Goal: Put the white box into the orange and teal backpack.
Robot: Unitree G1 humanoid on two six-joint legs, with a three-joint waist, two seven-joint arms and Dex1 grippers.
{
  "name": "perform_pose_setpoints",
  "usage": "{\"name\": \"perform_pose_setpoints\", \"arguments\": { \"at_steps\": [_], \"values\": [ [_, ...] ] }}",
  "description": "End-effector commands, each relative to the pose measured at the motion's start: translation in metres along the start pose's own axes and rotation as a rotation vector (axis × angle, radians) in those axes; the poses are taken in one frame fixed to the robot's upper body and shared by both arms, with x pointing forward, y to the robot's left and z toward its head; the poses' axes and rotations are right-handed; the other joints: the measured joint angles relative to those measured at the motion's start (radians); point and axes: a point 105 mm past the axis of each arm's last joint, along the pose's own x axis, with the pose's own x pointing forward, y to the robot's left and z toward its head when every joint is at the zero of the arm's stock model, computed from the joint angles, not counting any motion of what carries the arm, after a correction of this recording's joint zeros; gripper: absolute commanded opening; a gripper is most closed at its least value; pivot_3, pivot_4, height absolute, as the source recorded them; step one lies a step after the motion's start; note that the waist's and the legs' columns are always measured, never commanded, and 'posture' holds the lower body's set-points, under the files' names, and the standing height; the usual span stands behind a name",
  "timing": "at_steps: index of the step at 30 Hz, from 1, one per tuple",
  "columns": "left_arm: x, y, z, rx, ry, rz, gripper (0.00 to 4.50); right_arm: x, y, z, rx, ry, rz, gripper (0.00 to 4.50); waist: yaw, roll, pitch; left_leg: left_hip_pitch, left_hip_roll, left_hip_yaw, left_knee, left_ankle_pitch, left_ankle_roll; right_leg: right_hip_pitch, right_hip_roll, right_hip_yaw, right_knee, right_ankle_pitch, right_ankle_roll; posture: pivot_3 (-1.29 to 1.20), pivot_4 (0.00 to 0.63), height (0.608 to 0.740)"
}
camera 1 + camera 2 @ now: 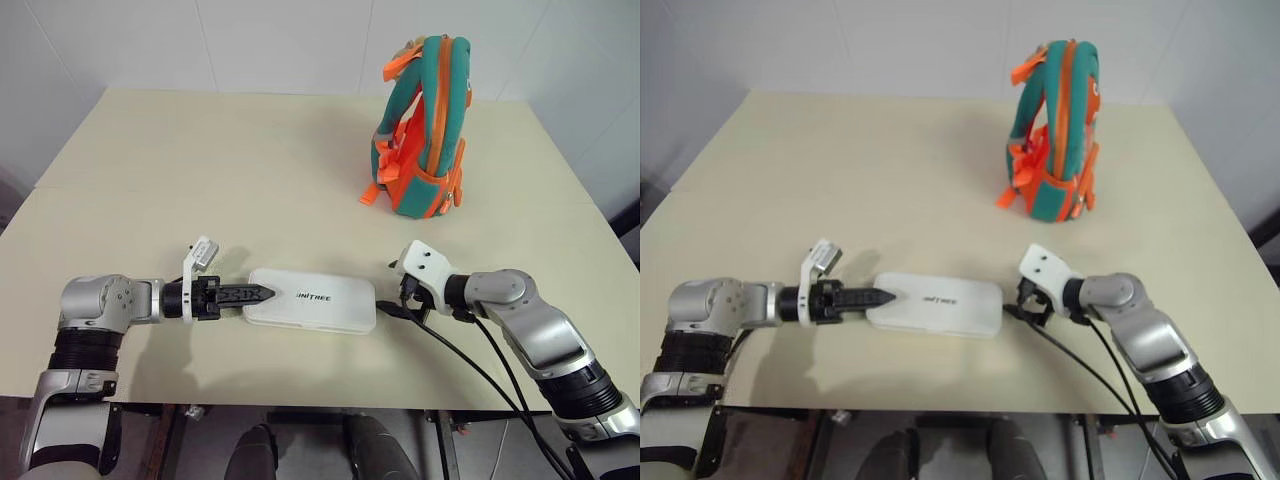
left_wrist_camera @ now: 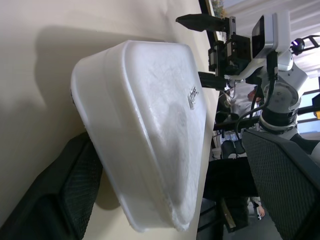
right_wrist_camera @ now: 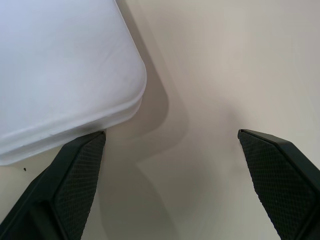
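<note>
The white box (image 1: pixel 312 298) lies flat near the table's front edge, its dark lettering facing up. My left gripper (image 1: pixel 262 294) is open at the box's left end; in the left wrist view that end sits between its two fingers (image 2: pixel 60 200). My right gripper (image 1: pixel 392 306) stands open just off the box's right end. In the right wrist view the box's rounded corner (image 3: pixel 65 65) lies beside one finger (image 3: pixel 75 185), with bare table between the fingers. The orange and teal backpack (image 1: pixel 425 125) stands upright at the far right of the table, apart from both grippers.
The cream table (image 1: pixel 200 180) is bare between the box and the backpack. Black cables (image 1: pixel 470 370) run from my right wrist over the table's front edge. White walls close the far side.
</note>
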Motion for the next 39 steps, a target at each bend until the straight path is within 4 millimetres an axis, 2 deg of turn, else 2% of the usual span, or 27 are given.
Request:
{"name": "perform_pose_setpoints", "arguments": {
  "at_steps": [1, 2, 4, 11, 14, 20, 24, 29, 33, 39],
  "values": [
    [0.002, -0.002, 0.007, 0.025, -0.018, -0.011, 4.49, -0.001, -0.001, 0.005, -0.015, -0.020, -0.002, 4.50, 0.000, 0.000, 0.000, 0.000, 0.000, 0.000, 0.000, 0.000, 0.000, 0.000, 0.000, 0.000, 0.000, 0.000, 0.000, 0.00, 0.150, 0.740],
    [0.002, -0.002, 0.008, 0.026, -0.022, -0.011, 4.49, -0.001, -0.001, 0.005, -0.015, -0.020, -0.003, 4.50, 0.000, 0.000, 0.000, 0.000, 0.000, 0.000, 0.000, 0.000, 0.000, 0.000, 0.000, 0.000, 0.000, 0.000, 0.000, 0.00, 0.150, 0.740],
    [0.002, -0.001, 0.009, 0.029, -0.026, -0.009, 4.11, -0.002, -0.001, 0.005, -0.015, -0.019, -0.005, 4.50, 0.000, 0.000, 0.000, 0.000, 0.000, 0.000, 0.000, 0.000, 0.000, 0.000, 0.000, 0.000, 0.000, 0.000, 0.000, 0.00, 0.150, 0.740],
    [0.004, 0.001, 0.009, 0.044, -0.004, 0.001, 2.02, -0.004, -0.004, 0.004, -0.015, -0.015, -0.016, 4.50, 0.000, 0.000, 0.000, 0.000, 0.000, 0.000, 0.000, 0.000, 0.000, 0.000, 0.000, 0.000, 0.000, 0.000, 0.000, 0.00, 0.150, 0.740],
    [0.004, 0.001, 0.011, 0.043, -0.012, 0.000, 1.42, -0.005, -0.005, 0.005, -0.017, -0.018, -0.024, 4.50, 0.000, 0.000, 0.000, 0.000, 0.000, 0.000, 0.001, 0.000, 0.000, 0.000, 0.000, 0.000, 0.000, 0.000, 0.000, 0.00, 0.150, 0.740],
    [0.000, 0.001, 0.020, 0.039, -0.075, 0.014, 1.33, -0.012, -0.015, 0.009, -0.015, -0.044, -0.076, 4.50, -0.001, 0.000, 0.000, 0.000, 0.000, 0.000, 0.002, 0.000, 0.000, 0.001, 0.000, 0.000, 0.000, 0.001, 0.001, 0.00, 0.150, 0.740],
    [-0.009, -0.001, 0.030, 0.033, -0.169, 0.013, 1.33, -0.024, -0.042, 0.019, 0.026, -0.123, -0.236, 4.50, -0.005, 0.000, 0.000, -0.001, 0.000, 0.000, 0.003, 0.000, 0.000, 0.001, 0.000, 0.000, 0.000, 0.001, 0.001, 0.00, 0.150, 0.740],
    [-0.020, -0.006, 0.036, 0.005, -0.255, 0.017, 1.33, -0.046, -0.080, 0.032, 0.105, -0.247, -0.487, 4.50, -0.007, 0.000, 0.000, -0.001, 0.000, 0.000, 0.002, 0.000, 0.000, 0.000, 0.000, 0.001, 0.000, 0.001, 0.002, 0.00, 0.150, 0.740],
    [-0.030, -0.011, 0.039, -0.008, -0.315, 0.026, 1.33, -0.062, -0.103, 0.043, 0.176, -0.354, -0.681, 4.50, -0.006, 0.000, 0.000, -0.001, 0.000, 0.000, 0.001, 0.000, 0.000, 0.000, 0.000, 0.001, 0.000, 0.001, 0.002, 0.00, 0.150, 0.740],
    [-0.045, -0.012, 0.042, -0.031, -0.383, 0.054, 1.32, -0.059, -0.112, 0.061, 0.282, -0.454, -0.753, 4.50, -0.008, 0.000, 0.000, -0.001, 0.000, 0.000, -0.003, 0.000, 0.000, -0.002, 0.000, 0.001, 0.000, 0.001, 0.002, 0.00, 0.150, 0.740]
  ]
}}
